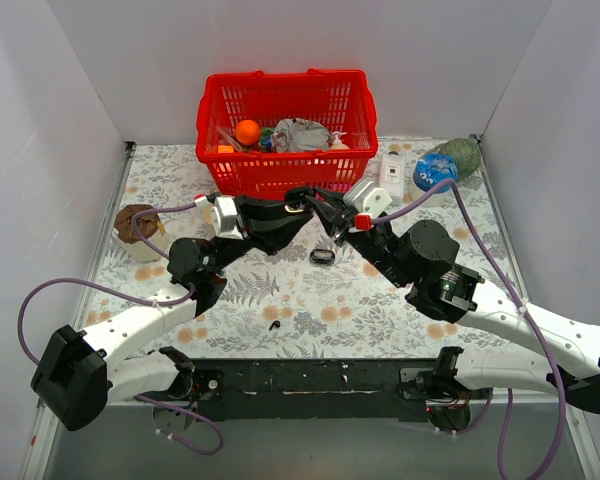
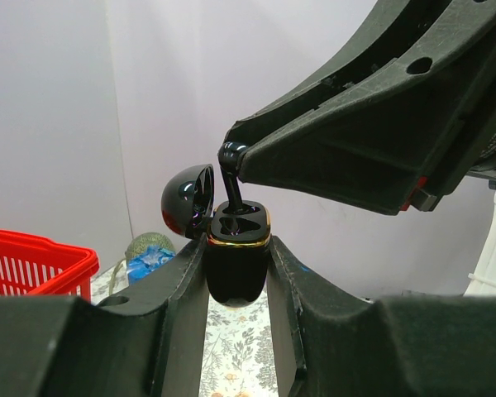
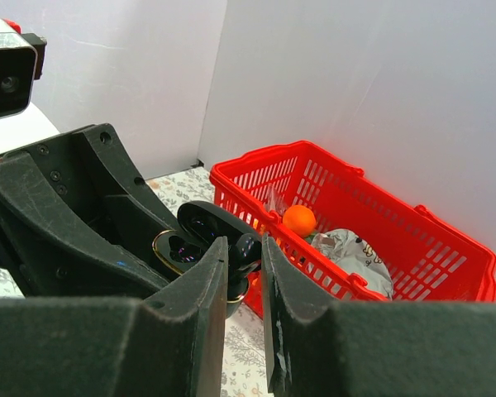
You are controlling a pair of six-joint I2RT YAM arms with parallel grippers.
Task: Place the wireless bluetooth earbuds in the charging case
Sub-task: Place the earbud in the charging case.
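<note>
My left gripper (image 1: 302,204) is shut on the glossy black charging case (image 2: 238,258) and holds it upright above the table, lid (image 2: 188,198) open to the left. My right gripper (image 1: 327,216) is shut on one black earbud (image 2: 230,177). The earbud's stem points down into a slot of the case. In the right wrist view the earbud (image 3: 248,246) sits between my fingers, over the open case (image 3: 187,241). A second tiny black earbud (image 1: 274,324) lies on the floral cloth near the front edge.
A red basket (image 1: 285,160) with an orange ball and a foil bag stands just behind the grippers. A small black oval object lies below them. A brown item in a white cup (image 1: 137,230) is at the left. A white bottle (image 1: 391,172), a blue item (image 1: 433,172) and a green ball (image 1: 462,155) are back right.
</note>
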